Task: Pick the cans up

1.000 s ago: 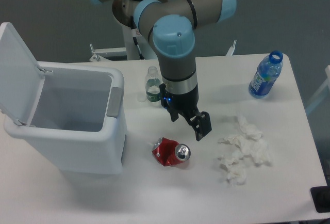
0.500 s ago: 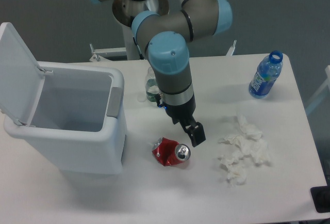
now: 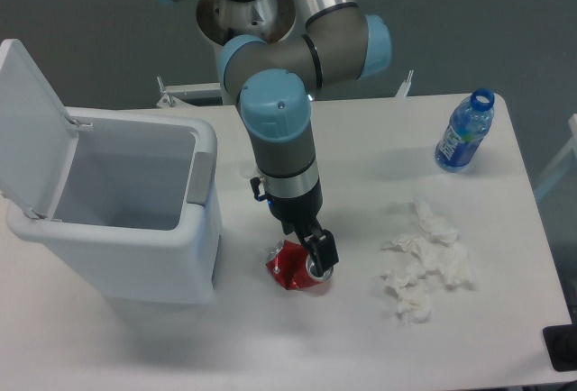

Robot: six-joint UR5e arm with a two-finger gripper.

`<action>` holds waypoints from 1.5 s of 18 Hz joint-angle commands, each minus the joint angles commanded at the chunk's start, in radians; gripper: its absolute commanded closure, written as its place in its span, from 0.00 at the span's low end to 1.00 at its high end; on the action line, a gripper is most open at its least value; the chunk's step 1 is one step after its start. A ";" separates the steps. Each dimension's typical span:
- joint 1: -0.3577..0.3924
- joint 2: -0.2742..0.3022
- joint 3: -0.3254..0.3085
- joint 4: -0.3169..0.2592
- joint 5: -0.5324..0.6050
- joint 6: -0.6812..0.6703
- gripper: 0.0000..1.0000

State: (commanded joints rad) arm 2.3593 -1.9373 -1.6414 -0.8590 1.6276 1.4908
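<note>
The can (image 3: 287, 268) is red and crushed and lies on its side on the white table (image 3: 270, 337), its silver top facing right, just right of the bin. My gripper (image 3: 307, 252) hangs above it. One black finger (image 3: 322, 249) shows at the can's silver end, and the other is hidden behind the wrist. The jaws look open, set over the can's upper right part. I cannot tell whether they touch the metal.
An open white bin (image 3: 117, 215) with its lid up stands at the left, close to the can. Crumpled white tissues (image 3: 424, 260) lie to the right. A blue-labelled plastic bottle (image 3: 464, 131) stands at the back right. The table's right edge is near the tissues.
The arm has swung left and down. The gripper went from hanging above and to the right of the can to hanging right over it. The can has not moved.
</note>
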 joint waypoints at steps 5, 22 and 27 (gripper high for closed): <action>0.000 -0.032 0.000 0.000 0.002 0.144 0.00; 0.012 -0.080 -0.037 -0.002 0.081 0.350 0.00; 0.015 -0.078 -0.026 0.000 0.078 0.335 0.00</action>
State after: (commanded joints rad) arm 2.3746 -2.0157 -1.6675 -0.8590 1.7058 1.8255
